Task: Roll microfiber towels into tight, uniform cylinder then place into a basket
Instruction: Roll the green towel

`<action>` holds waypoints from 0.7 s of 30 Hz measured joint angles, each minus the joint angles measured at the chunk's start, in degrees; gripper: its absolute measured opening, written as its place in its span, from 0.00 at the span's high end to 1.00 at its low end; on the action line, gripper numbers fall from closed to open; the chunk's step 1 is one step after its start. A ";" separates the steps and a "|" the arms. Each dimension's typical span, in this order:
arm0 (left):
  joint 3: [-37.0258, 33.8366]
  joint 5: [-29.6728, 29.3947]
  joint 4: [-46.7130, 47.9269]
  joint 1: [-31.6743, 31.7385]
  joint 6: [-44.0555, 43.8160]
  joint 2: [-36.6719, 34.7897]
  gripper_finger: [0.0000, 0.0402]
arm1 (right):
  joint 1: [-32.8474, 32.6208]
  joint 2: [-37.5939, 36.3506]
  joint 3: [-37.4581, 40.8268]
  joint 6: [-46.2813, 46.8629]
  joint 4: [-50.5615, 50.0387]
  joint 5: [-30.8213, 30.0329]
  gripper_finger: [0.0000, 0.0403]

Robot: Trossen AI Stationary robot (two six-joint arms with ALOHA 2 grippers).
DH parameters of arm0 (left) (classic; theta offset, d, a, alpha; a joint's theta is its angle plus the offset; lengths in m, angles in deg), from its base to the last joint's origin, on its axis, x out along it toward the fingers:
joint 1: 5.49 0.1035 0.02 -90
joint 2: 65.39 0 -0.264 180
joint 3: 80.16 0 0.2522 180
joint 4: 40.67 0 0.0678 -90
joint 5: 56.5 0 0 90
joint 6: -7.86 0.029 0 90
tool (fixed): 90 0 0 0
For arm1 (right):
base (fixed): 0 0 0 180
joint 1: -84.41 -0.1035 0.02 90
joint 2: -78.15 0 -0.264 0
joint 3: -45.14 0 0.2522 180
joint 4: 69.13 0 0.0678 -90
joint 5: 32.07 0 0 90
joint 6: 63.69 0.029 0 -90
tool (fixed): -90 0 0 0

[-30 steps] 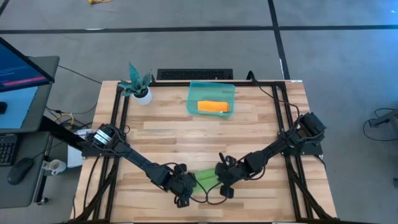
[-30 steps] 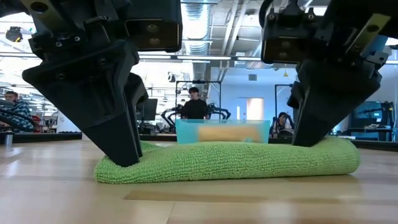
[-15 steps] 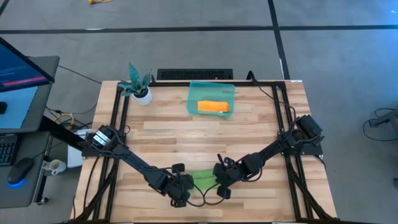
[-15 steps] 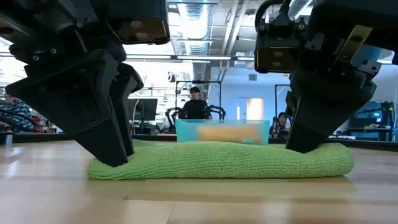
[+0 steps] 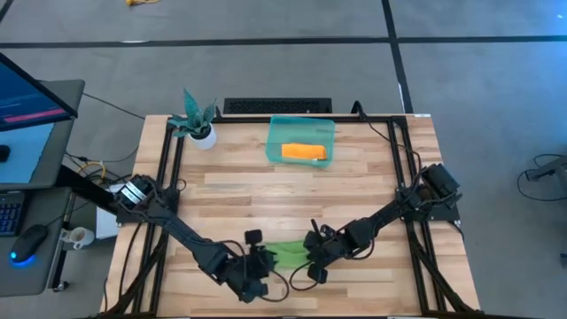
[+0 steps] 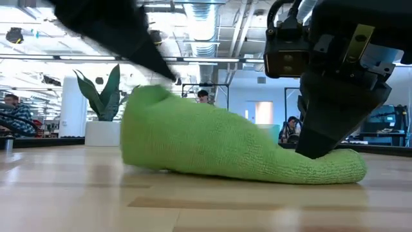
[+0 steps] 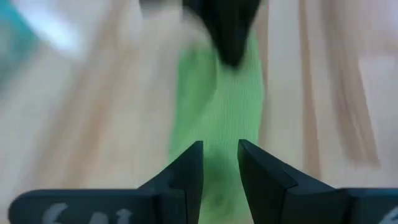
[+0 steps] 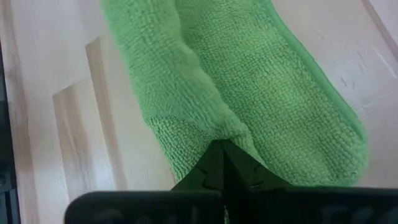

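The green towel (image 5: 285,254) lies as a long folded band near the table's front edge, between my two grippers. My left gripper (image 5: 253,276) is part open around its left end, which is raised off the table (image 6: 147,106). My right gripper (image 5: 315,259) is shut on its right end (image 6: 335,169), which rests on the table. The orange towel (image 5: 304,151) lies rolled inside the teal basket (image 5: 276,133) at the table's far side. My left gripper has the towel's left end (image 7: 219,146) between its two fingers; the view is blurred and the layers cannot be told. That end is lifted, and the towel slopes down from it toward the right. My right gripper pinches a bunched fold at the towel's right end (image 8: 219,135) between its shut fingertips. The fingers (image 6: 322,132) come from above, pointing down. This end stays on the table.
A potted plant in a white pot (image 5: 197,124) stands at the far left corner. Black frame rails run along the table's left (image 5: 164,177) and right (image 5: 409,177) sides. Bare wood lies between the towel and the basket.
My left gripper has gone up and a little toward the far side, lifting the towel's left end off the table. The towel's right end has stayed down under my right gripper. Before that, the whole towel slid slightly toward the table's left.
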 joint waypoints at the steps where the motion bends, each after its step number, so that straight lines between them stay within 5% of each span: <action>1: 0.00 -1.93 -2.65 -0.10 3.94 0.00 0.77 | 0.01 0.02 0.00 0.08 -0.13 0.04 0.96; 7: 0.12 3.34 -11.65 1.04 14.99 0.04 0.77 | 0.48 0.02 -0.02 0.12 -0.08 0.24 0.97; 12: -3.34 4.43 -16.24 2.75 14.58 0.04 0.77 | 0.82 0.02 0.00 0.14 0.02 0.29 0.96; 21: -12.00 15.48 -32.20 6.88 12.14 0.04 0.77 | 1.15 0.08 0.02 1.73 0.67 0.34 0.97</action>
